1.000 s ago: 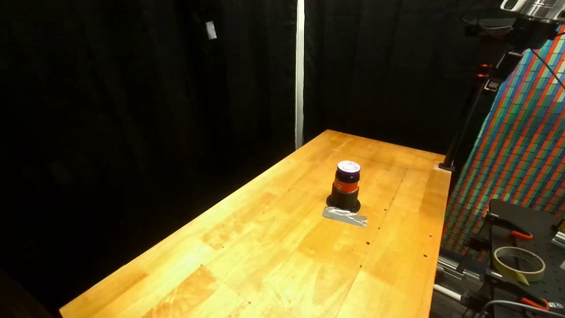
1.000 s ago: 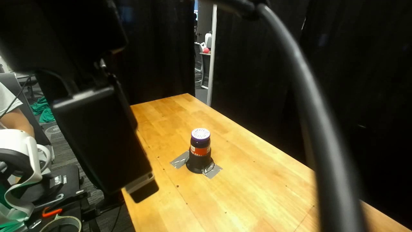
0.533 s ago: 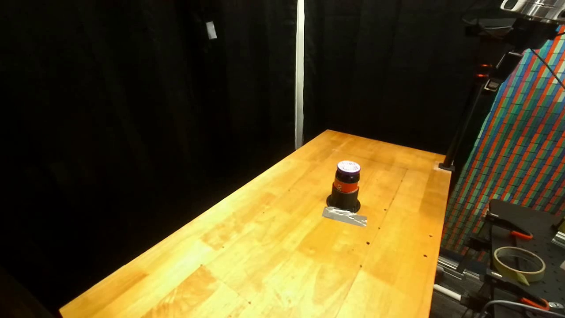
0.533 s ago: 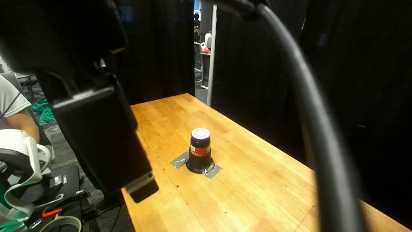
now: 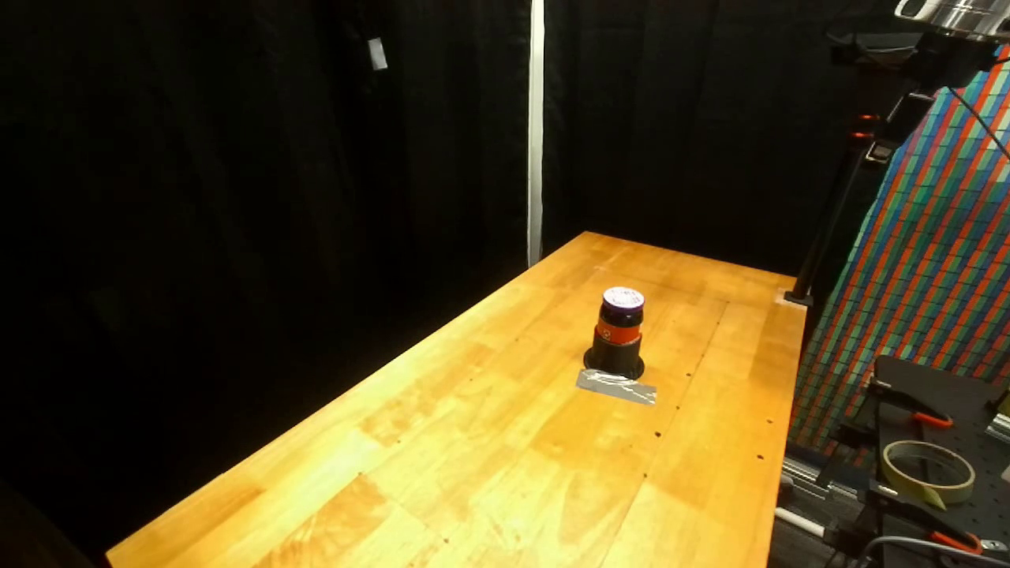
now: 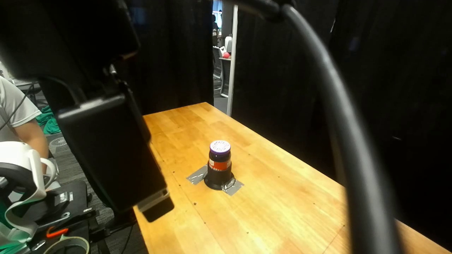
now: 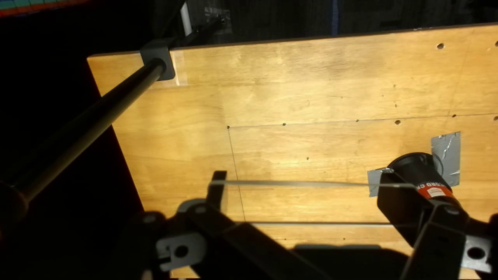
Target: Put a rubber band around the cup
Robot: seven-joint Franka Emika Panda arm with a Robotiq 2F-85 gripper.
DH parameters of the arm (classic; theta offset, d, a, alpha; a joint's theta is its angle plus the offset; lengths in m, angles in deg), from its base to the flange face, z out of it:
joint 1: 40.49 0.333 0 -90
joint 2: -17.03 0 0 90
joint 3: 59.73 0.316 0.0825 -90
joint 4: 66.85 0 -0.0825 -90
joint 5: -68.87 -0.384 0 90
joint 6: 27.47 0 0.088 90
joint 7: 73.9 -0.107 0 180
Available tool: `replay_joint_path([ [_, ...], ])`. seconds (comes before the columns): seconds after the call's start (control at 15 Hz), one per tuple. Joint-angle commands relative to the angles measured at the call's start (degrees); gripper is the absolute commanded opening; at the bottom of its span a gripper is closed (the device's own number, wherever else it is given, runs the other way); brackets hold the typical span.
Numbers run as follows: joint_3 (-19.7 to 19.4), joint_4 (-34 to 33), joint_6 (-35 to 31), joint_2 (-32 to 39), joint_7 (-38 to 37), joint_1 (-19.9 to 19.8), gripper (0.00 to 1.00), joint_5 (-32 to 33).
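We see the black, 2-fingered end effector (image 7: 309, 194) spread wide; it pinches nothing, but a thin, pale rubber band (image 7: 299, 183) is pulled tight across its flat black fingers (image 7: 397, 206); the small, dark, round cup (image 6: 219, 164) with the orange-red stripe stands upright on the tan wooden tabletop (image 6: 282, 197), with 2 strips of grey tape (image 6: 196, 175) at its foot; in the wrist view the cup is partly hidden by 1 finger, not in the band's middle; we think the step now is lining up; to do it well, we should leave the fingers wide so the band can't slip off, bring the band's middle over the cup's pale top, then go down slow and straight; a bump might knock the band loose.
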Motion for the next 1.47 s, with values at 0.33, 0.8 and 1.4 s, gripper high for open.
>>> replay_joint_path([
  [0.33,9.4,-8.8,3.7,9.7,-3.1,6.7,1.00,-1.3],
  [0.8,19.8,-26.5,10.8,31.1,-16.1,11.7,1.00,-2.2],
  [1.4,20.7,-46.1,12.5,56.5,-26.3,14.1,1.00,-7.4],
])
